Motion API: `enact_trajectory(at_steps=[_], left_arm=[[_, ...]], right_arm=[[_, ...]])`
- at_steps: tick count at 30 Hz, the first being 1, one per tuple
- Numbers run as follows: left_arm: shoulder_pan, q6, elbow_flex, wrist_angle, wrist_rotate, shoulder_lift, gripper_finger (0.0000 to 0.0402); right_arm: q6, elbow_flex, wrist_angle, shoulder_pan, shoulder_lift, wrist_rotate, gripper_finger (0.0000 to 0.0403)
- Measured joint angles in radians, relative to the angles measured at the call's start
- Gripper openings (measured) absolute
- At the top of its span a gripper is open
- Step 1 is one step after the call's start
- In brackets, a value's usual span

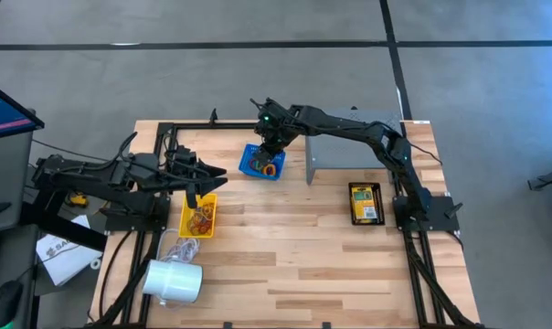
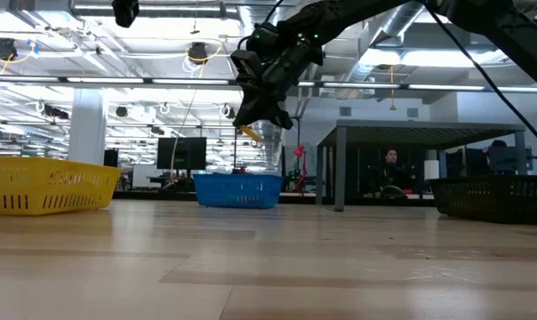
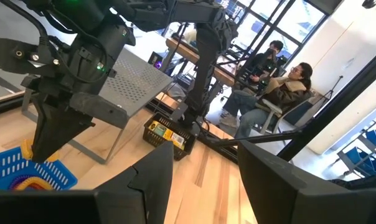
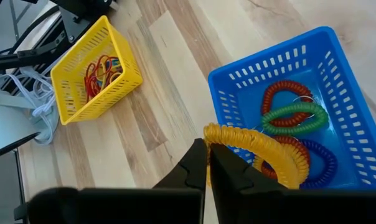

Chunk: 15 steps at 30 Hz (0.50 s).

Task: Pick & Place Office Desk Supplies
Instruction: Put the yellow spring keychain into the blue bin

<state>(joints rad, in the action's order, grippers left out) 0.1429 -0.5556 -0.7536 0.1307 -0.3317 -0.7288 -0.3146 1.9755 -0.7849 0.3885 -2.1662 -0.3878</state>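
My right gripper (image 4: 206, 149) hangs over about the middle of a blue basket (image 1: 258, 164), shut on a yellow coiled band (image 4: 256, 149). Red, green and purple coiled bands (image 4: 294, 115) lie on the basket's floor. In the low view the gripper (image 2: 261, 114) is well above the blue basket (image 2: 237, 189). My left gripper (image 1: 196, 194) hovers open over a yellow basket (image 1: 198, 217) of loose rubber bands (image 4: 101, 71) and touches nothing. Yellow-green crayon boxes (image 1: 366, 201) lie in a black tray. My right gripper pinches the yellow coiled band at one end of its loop (image 4: 214, 132) between the two fingertips, coming from above and pointing down. The band is lifted clear above the blue basket; the rest of the loop curves out beside the fingers, and a short bit (image 2: 251, 133) hangs below them.
A grey perforated shelf (image 1: 349, 151) stands right of the blue basket, under my right arm. A white cylinder with cord (image 1: 174, 281) lies by the near left edge. Bare wood spans the table's middle and near side. People (image 3: 275, 81) sit beyond the table.
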Motion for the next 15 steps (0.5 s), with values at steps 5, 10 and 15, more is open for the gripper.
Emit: enact_trajectory(at_steps=[5,10,15], left_arm=[[0.000,0.000,0.000,0.000,0.000,0.000,0.0172],[0.000,0.000,0.000,0.000,0.000,0.000,0.0172],[0.000,-0.001,0.000,0.000,0.000,0.000,0.0172]], right_arm=[[0.000,0.000,0.000,0.002,0.000,0.020,0.0006],[0.008,0.000,0.000,0.013,0.000,0.023,0.0006],[0.011,0.000,0.000,0.022,0.000,0.023,0.0031]])
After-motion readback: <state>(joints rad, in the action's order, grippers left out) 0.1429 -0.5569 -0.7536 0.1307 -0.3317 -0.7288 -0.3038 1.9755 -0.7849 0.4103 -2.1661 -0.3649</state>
